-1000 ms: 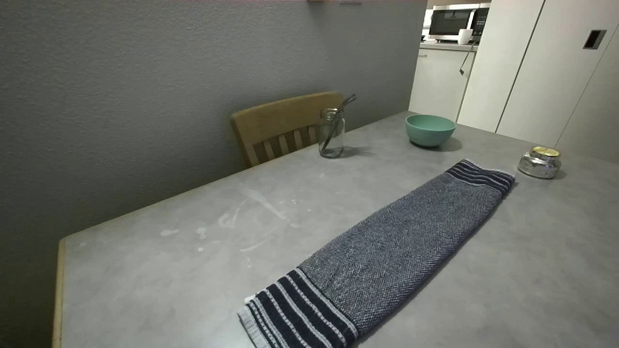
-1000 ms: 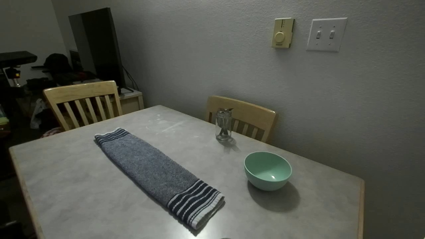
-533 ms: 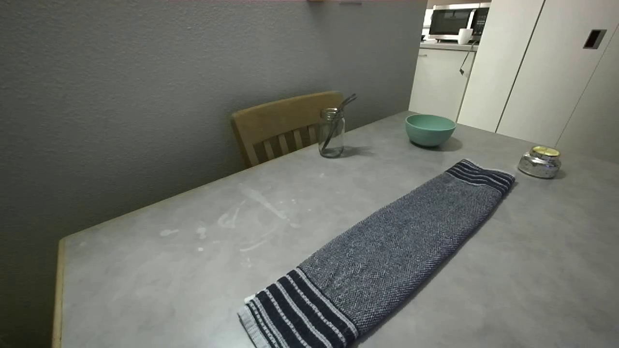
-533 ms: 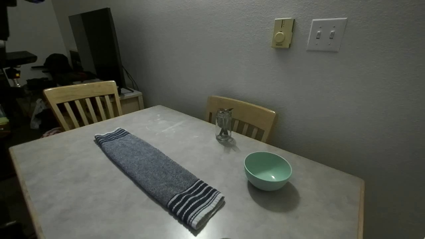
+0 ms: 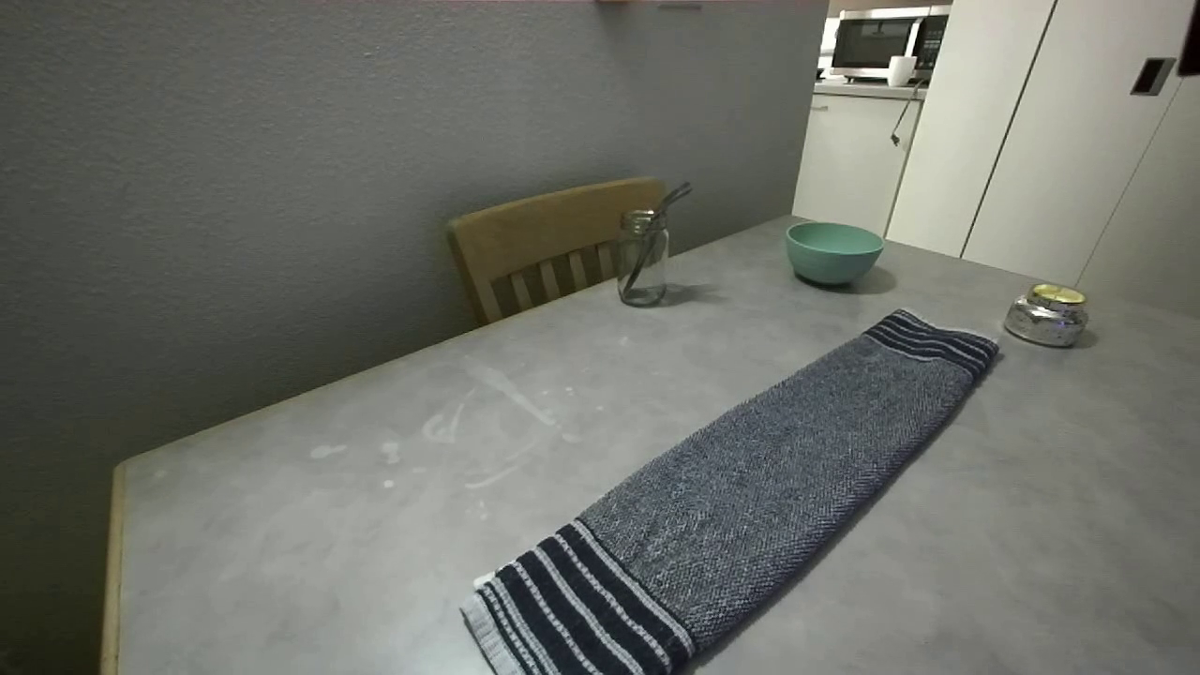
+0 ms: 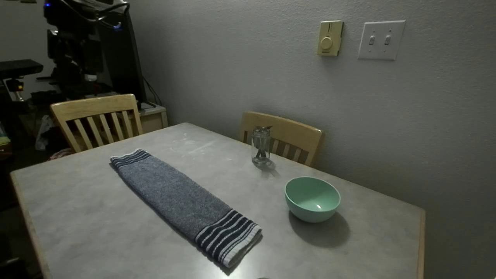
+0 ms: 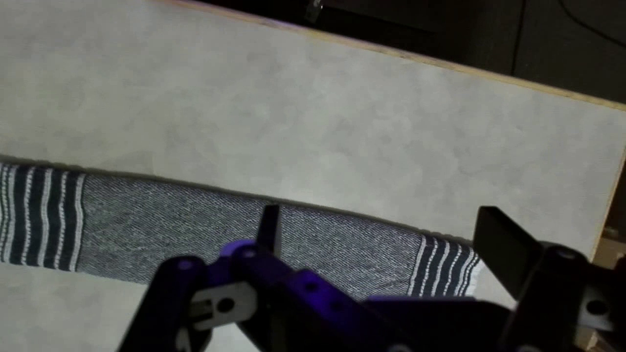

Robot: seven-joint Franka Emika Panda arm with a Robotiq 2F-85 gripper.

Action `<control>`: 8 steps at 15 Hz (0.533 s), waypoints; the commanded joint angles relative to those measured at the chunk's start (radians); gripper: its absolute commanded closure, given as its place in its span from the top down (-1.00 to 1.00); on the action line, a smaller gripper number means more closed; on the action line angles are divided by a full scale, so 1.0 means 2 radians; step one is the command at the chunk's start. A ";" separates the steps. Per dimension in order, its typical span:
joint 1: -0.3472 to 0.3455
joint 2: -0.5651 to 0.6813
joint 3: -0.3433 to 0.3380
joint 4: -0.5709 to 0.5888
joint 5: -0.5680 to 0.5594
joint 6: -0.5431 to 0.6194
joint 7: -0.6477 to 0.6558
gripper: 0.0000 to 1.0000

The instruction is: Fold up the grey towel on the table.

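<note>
The grey towel lies flat as a long narrow strip, striped at both short ends, in both exterior views [image 5: 769, 469] [image 6: 178, 193] and in the wrist view [image 7: 161, 225]. It rests on the light grey table [image 5: 328, 534] [image 6: 77, 224] [image 7: 293, 112]. My gripper [image 7: 380, 210] is open and empty above the towel in the wrist view. One finger overlaps the towel's grey middle, the other lies just past a striped end. The dark arm and gripper body [image 6: 77, 46] show high at the upper left in an exterior view, apart from the towel; the fingertips are unclear there.
A glass jar with utensils [image 5: 643, 272] [image 6: 260, 149] and a green bowl [image 5: 832, 255] [image 6: 312, 201] stand on the table. A silver candle jar [image 5: 1045, 317] stands near the towel's far end. Wooden chairs [image 5: 553, 225] [image 6: 281, 126] [image 6: 97, 104] stand at the table's edges.
The dark arm and gripper have come into an exterior view from the upper left, moving right. A dark part now shows at the other exterior picture's top right edge. The towel has not moved.
</note>
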 commanded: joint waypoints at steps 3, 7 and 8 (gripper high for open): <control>0.000 0.016 0.000 0.011 0.004 0.003 -0.011 1.00; 0.003 0.032 0.006 0.022 0.002 0.013 -0.001 1.00; 0.004 0.042 0.009 0.027 -0.003 0.022 -0.005 1.00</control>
